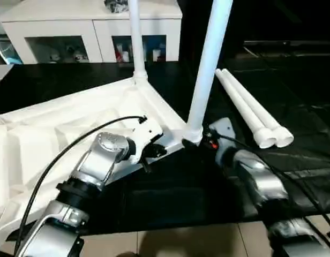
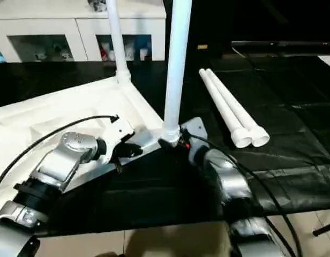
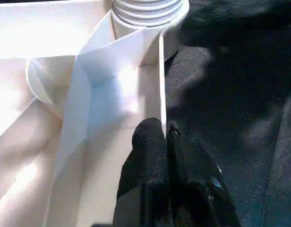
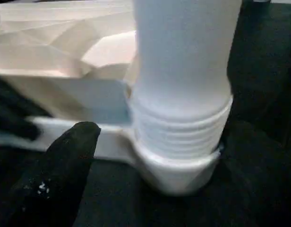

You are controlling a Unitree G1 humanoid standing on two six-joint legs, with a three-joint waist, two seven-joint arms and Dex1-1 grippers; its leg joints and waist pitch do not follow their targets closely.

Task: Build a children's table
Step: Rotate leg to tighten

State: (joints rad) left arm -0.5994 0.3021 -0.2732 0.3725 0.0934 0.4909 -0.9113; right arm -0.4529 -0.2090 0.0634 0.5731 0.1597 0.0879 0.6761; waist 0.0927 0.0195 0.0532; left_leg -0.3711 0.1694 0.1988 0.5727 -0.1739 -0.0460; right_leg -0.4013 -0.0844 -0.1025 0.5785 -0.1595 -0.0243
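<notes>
Seating the near leg [image 1: 205,75] squarely matters — left end effector [image 3: 163,137] pinches the tabletop [image 1: 58,134] rim closed, right end effector [image 4: 150,156] spread around the threaded base; two spare legs [image 1: 250,112] lie right.

No readable text, labels — no numbers

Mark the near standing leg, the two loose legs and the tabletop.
Near leg [image 1: 208,64], left eye view, mid shaft.
Loose legs [image 1: 250,110], left eye view, side by side on the black mat, mid length.
Tabletop [image 1: 58,120], left eye view, ribbed underside.
</notes>
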